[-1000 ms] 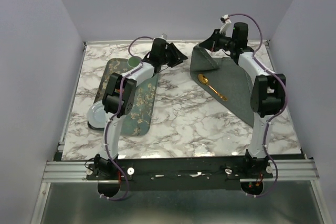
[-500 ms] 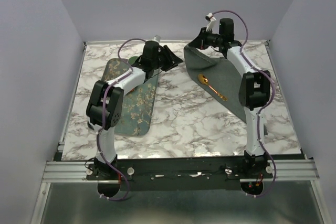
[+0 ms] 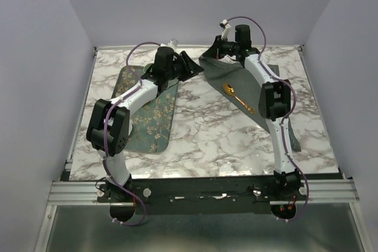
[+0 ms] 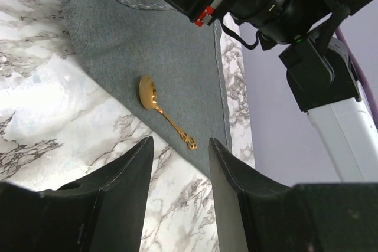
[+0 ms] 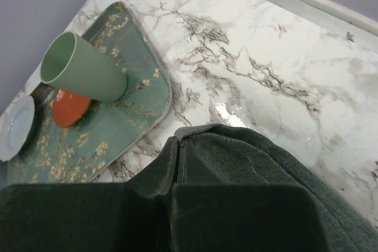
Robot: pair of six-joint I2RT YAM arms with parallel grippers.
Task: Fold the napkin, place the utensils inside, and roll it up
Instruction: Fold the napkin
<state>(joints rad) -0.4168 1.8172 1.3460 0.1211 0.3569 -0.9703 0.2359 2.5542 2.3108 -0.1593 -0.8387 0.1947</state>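
Note:
The dark grey napkin (image 3: 233, 78) lies on the right half of the marble table, reaching toward the near right. My right gripper (image 3: 217, 52) is shut on its far corner and holds that corner lifted at the back centre; the pinched cloth (image 5: 236, 157) is at the lower right of the right wrist view. A gold spoon (image 3: 238, 99) lies on the napkin, also in the left wrist view (image 4: 155, 101). My left gripper (image 3: 194, 65) is open and empty, just left of the lifted corner, its fingers (image 4: 124, 187) pointing toward the spoon.
A green floral tray (image 3: 150, 122) lies on the left. In the right wrist view it holds a green cup (image 5: 82, 66) and a small orange dish (image 5: 69, 107), with a white plate (image 5: 15, 125) at its end. Walls enclose the table.
My right gripper has carried the napkin's far corner leftward, pulling the cloth over toward the centre. The left arm's elbow has swung down and left; its gripper has stayed near the back centre.

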